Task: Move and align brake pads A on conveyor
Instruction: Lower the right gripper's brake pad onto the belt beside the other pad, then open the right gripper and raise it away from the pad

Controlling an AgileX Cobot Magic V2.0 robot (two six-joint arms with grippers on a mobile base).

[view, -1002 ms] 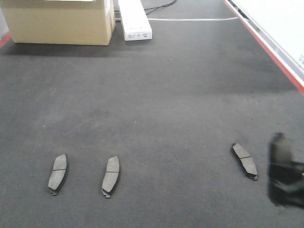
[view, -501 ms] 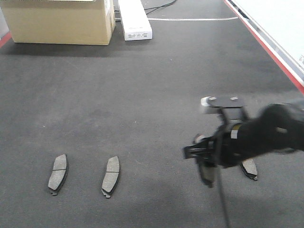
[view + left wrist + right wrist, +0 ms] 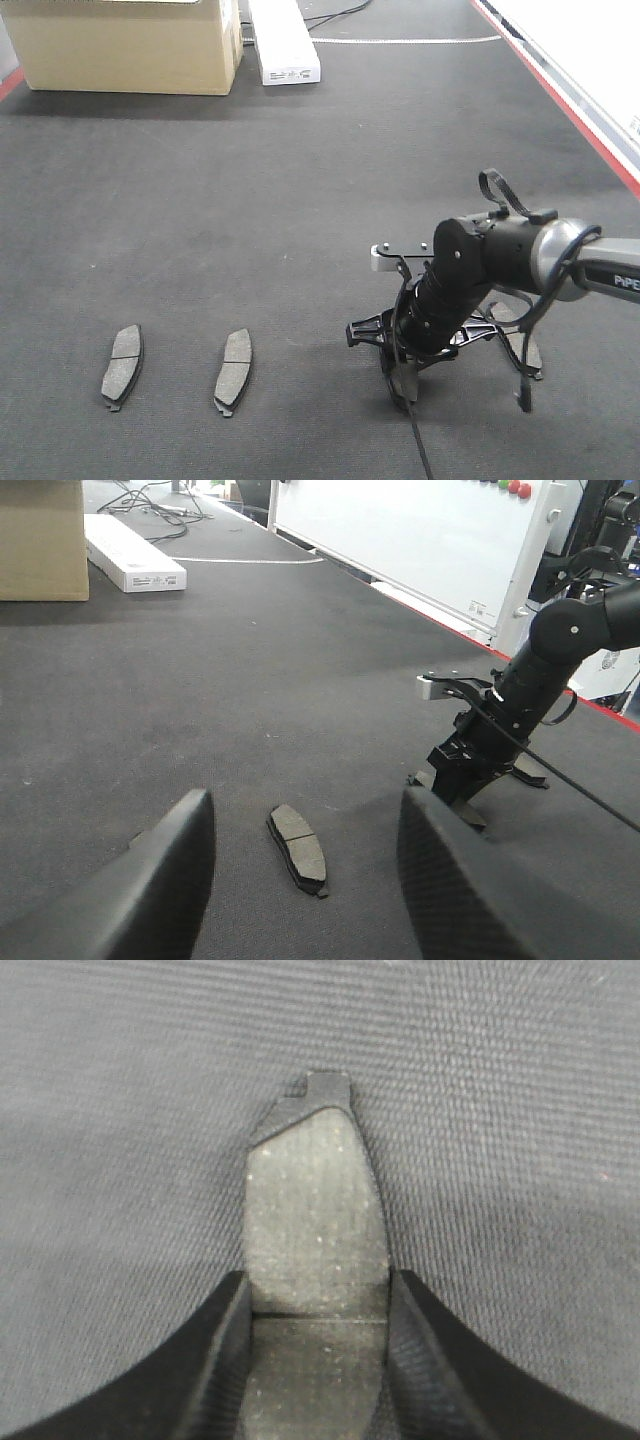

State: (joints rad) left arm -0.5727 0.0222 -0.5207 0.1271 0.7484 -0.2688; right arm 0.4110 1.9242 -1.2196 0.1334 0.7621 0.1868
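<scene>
Two brake pads A (image 3: 122, 366) (image 3: 234, 372) lie side by side on the dark conveyor (image 3: 300, 200) at the left. A third pad (image 3: 315, 1210) sits lengthwise between the fingers of my right gripper (image 3: 316, 1360), which is shut on it just over the belt. In the front view that gripper (image 3: 404, 378) is right of centre, pointing down. Behind the arm, another pad (image 3: 522, 348) lies partly hidden. My left gripper (image 3: 305, 880) is open and nearly level, short of a lying pad (image 3: 298, 848), not touching it.
A cardboard box (image 3: 125, 45) and a long white box (image 3: 283, 40) stand at the far end of the belt. A red strip (image 3: 560, 100) runs along the right edge, with a white board (image 3: 400, 530) beyond. A thin cable (image 3: 420, 445) hangs under the right arm.
The right arm has swung in from the right edge toward the centre and lowered, carrying a pad. The two left pads and the right pad have not moved.
</scene>
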